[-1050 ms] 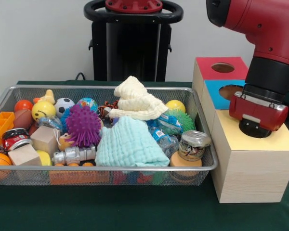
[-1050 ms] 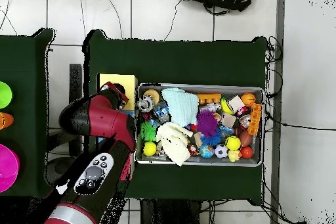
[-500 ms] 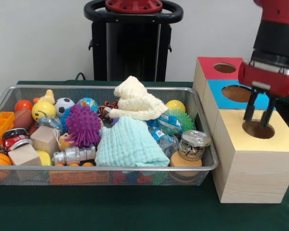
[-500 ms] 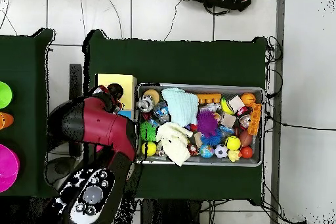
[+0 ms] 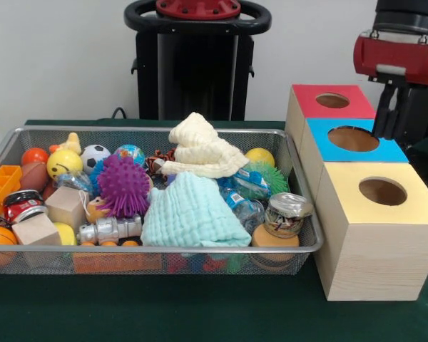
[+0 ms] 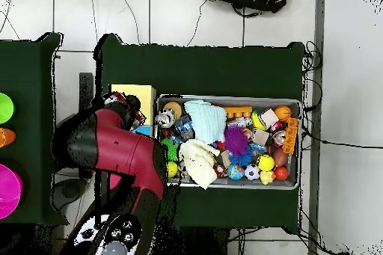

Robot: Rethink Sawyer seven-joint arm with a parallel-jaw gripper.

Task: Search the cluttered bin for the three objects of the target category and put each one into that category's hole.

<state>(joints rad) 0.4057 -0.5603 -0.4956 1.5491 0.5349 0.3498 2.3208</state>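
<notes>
Three wooden boxes stand in a row right of the bin, each with a round hole on top: red, blue and yellow. My gripper hangs closed and empty above the yellow box. The wire mesh bin holds a cream cloth, a mint cloth, a purple spiky ball, a green spiky ball, a yellow ball, a glass jar and wooden blocks. In the overhead view the arm covers the red and blue boxes; the yellow box shows.
At the bin's left end lie an orange tray, a red can, a soccer ball and a smiley ball. A black stand rises behind the bin. A green cloth covers the table.
The gripper rose from the yellow box's hole and stayed over the yellow box. The bin's contents have not shifted.
</notes>
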